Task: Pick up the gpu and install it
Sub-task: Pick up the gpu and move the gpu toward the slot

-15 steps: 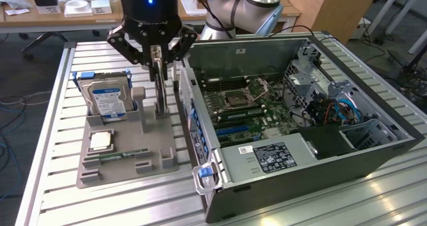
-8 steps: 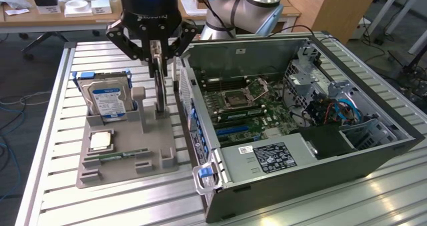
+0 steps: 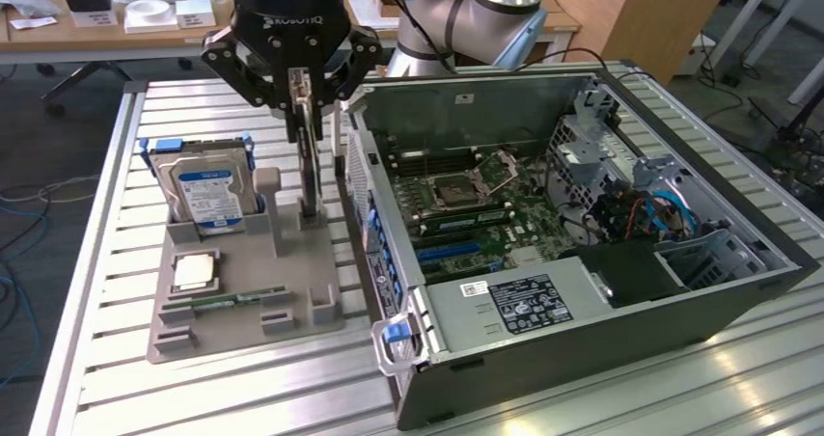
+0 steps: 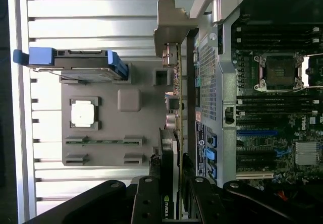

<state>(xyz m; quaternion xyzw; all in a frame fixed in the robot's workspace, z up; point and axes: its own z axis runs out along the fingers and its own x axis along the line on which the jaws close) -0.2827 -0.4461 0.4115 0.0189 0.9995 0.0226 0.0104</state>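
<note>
Placement of the gpu (image 3: 313, 171), a thin green circuit card with black cooler and silver bracket, is upright on edge in the gripper, above the edge of the grey plastic holder tray (image 3: 238, 320) nearest the black computer case (image 3: 605, 349). The black gripper (image 3: 304, 94) is positioned over the card's upper edge; its jaws are clamped on it. A blue-framed silver hard drive (image 3: 206, 190) is stood at a tray corner away from the case.

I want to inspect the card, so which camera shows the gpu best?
The wrist view: the gpu runs end to end, with its silver bracket, green board edge and black cooler. The exterior view shows it as a thin upright edge in the gripper above the gray holder.
</note>
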